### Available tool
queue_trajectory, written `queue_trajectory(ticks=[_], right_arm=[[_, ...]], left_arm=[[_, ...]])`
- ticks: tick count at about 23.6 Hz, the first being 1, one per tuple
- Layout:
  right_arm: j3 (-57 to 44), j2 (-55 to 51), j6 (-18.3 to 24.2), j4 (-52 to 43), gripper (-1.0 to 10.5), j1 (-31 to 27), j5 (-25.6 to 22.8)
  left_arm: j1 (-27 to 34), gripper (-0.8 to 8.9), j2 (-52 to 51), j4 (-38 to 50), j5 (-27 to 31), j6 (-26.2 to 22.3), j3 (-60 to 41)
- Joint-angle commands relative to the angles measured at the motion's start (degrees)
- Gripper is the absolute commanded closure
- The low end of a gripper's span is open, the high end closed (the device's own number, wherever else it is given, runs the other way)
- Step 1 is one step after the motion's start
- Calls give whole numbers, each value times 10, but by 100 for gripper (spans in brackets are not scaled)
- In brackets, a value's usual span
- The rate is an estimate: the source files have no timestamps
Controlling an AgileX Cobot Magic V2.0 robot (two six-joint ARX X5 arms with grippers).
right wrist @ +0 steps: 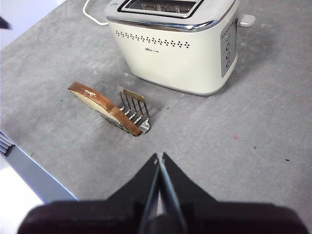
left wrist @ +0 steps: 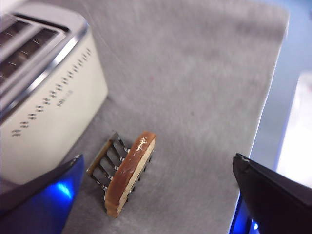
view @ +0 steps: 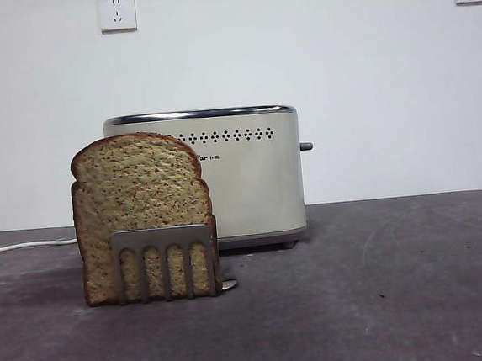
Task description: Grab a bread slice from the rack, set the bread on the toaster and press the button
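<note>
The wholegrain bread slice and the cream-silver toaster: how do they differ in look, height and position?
The tan wholegrain bread slice with dark brown crust has a domed top; the boxy cream-silver metal toaster has a flat chrome rim. In the front view the slice reaches almost as high as the toaster, though it stands nearer the camera. The slice stands in the small grey metal rack; the toaster sits directly on the grey table. Both stand upright.

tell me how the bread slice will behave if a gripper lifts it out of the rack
The slice of bread stands upright unsupported above the low rack, so it probably stays fairly stiff. It is thin edge-on, so likely light, and may tip if nudged sideways. Its crumb looks porous, so hard squeezing could dent it.
</note>
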State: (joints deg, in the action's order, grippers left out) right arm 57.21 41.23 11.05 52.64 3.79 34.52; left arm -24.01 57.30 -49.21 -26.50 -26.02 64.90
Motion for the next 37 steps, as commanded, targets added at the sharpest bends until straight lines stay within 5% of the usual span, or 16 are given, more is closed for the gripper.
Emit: queue_trajectory(ticks=[1, 14, 20, 22, 37], right_arm=[[1, 0, 4, -2, 959, 2, 1], [1, 5, 4, -2, 959, 9, 1], [1, 6, 4, -2, 959, 9, 1], [1, 6, 4, -2, 959, 9, 1], [1, 6, 4, -3, 959, 9, 1]], left_arm=[[-41, 95, 45, 4, 48, -42, 5], [-132, 99, 237, 49, 220, -131, 8], [-131, 594, 240, 55, 234, -131, 8], [-131, 673, 240, 54, 239, -131, 8], [-131, 822, 240, 52, 235, -132, 8]])
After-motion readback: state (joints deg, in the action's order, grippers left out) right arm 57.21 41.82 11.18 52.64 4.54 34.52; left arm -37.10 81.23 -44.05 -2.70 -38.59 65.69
